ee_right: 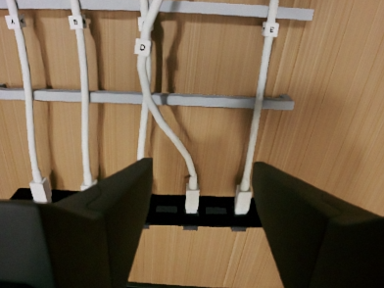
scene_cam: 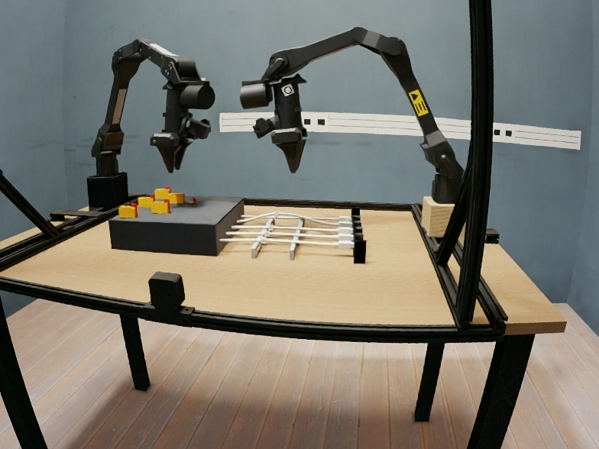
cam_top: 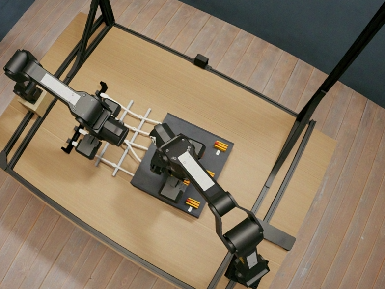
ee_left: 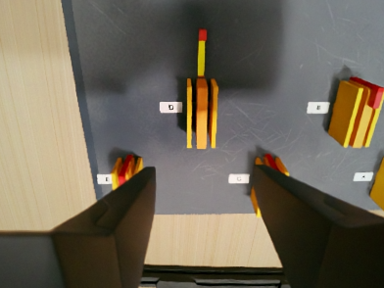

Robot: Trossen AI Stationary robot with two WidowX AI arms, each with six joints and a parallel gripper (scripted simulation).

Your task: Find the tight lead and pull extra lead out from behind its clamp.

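Five white leads run from the black box point(scene_cam: 175, 226) over two grey bars to a black plug strip point(ee_right: 196, 211). In the right wrist view lead D point(ee_right: 162, 113) lies in a loose S-curve, and the others, such as lead E point(ee_right: 262, 103), look straight. All the plugs that show sit in the strip. My right gripper point(scene_cam: 292, 161) hangs open and empty high above the leads. My left gripper point(scene_cam: 171, 161) hangs open and empty above the box. Yellow handle D point(ee_left: 201, 113) stands upright below it, with other yellow and red handles point(ee_left: 355, 113) around it.
The grey cross bars point(ee_right: 162, 99) lie under the leads. A wooden block point(scene_cam: 435, 215) sits at the right arm's base. Black frame posts point(scene_cam: 477, 143) stand at the table's edges, and a small black box point(scene_cam: 166, 284) sits on the front rail.
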